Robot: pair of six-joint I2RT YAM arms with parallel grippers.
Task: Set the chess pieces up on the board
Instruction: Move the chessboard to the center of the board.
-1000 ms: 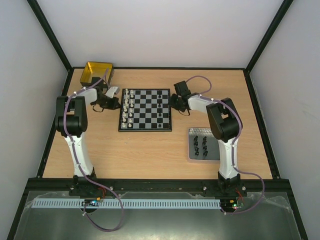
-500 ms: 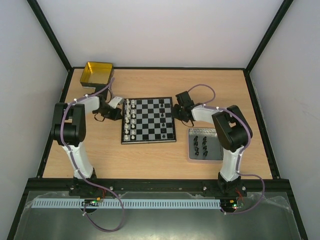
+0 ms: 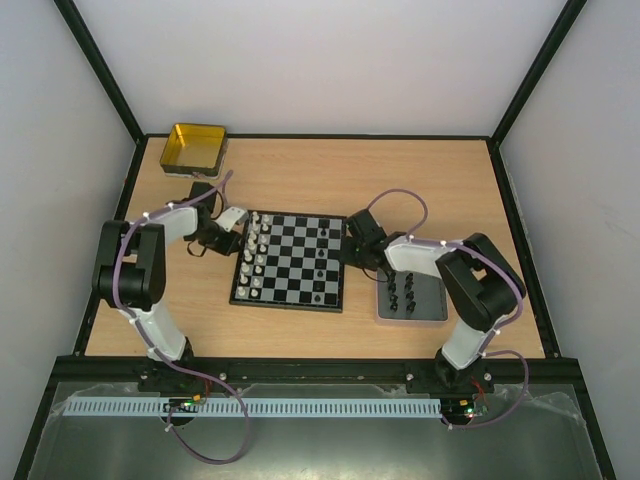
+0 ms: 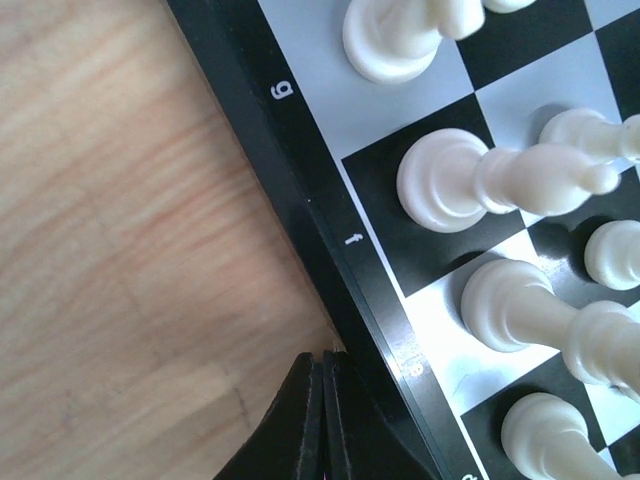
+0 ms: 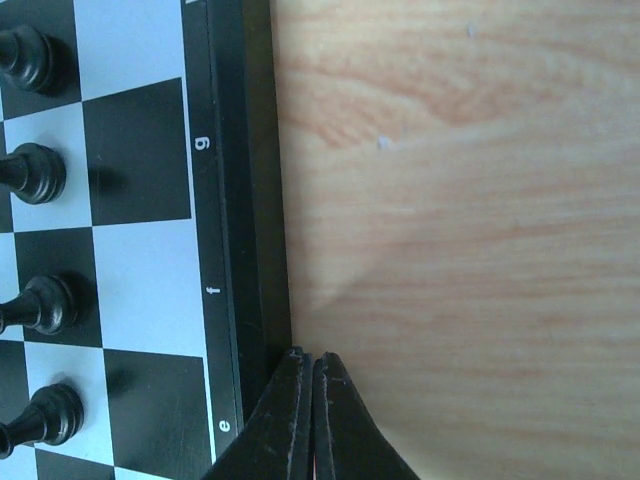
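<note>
The board (image 3: 288,304) lies mid-table, slightly skewed. Whitish chess pieces (image 3: 254,256) fill its two left columns, and a few black ones (image 3: 320,266) stand near its right side. My left gripper (image 3: 239,224) is shut with nothing in it, its tips (image 4: 322,356) against the board's black left border (image 4: 327,213), beside the white pieces (image 4: 447,186). On the other side my right gripper (image 3: 349,246) is also shut on nothing. Its tips (image 5: 306,357) touch the board's right border (image 5: 256,200), near the black pawns (image 5: 36,171).
A dark grey tray (image 3: 432,305) holding several black pieces (image 3: 402,292) sits just right of the board, under my right forearm. A yellow tin (image 3: 195,148) stands at the far left corner. Black frame rails edge the wooden table (image 3: 290,175).
The board has slid toward the near edge of the table and turned a little, with both shut grippers staying against its sides. Both arms have drawn back with it.
</note>
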